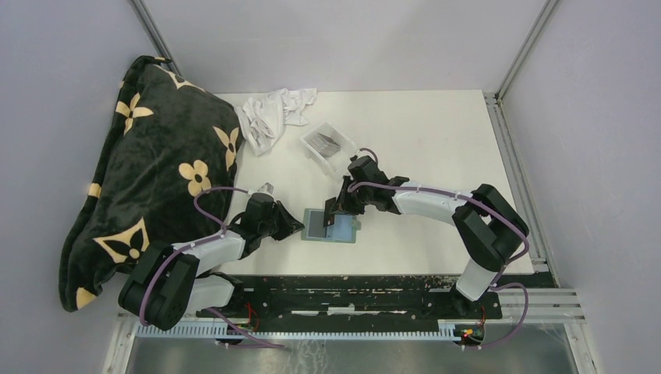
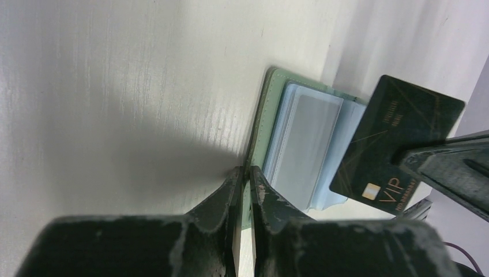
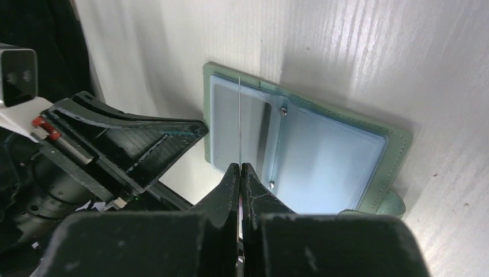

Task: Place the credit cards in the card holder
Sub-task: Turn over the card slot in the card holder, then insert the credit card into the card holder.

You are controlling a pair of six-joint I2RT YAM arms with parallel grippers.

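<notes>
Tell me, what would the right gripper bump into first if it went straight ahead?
Probably the open card holder. The right gripper points down at its blue pockets, and the credit card pinched in its jaws would touch first. The gap is hard to judge.

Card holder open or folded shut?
Open. The grey-green folding card holder lies spread flat, both light-blue inner panels facing up.

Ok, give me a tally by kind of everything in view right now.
Card holder: 1, open
Credit card in the right gripper: 1
Clear tray: 1, with cards inside, number unclear
White cloth: 1
Black flowered blanket: 1
Total: 5, tray cards not counted
</notes>
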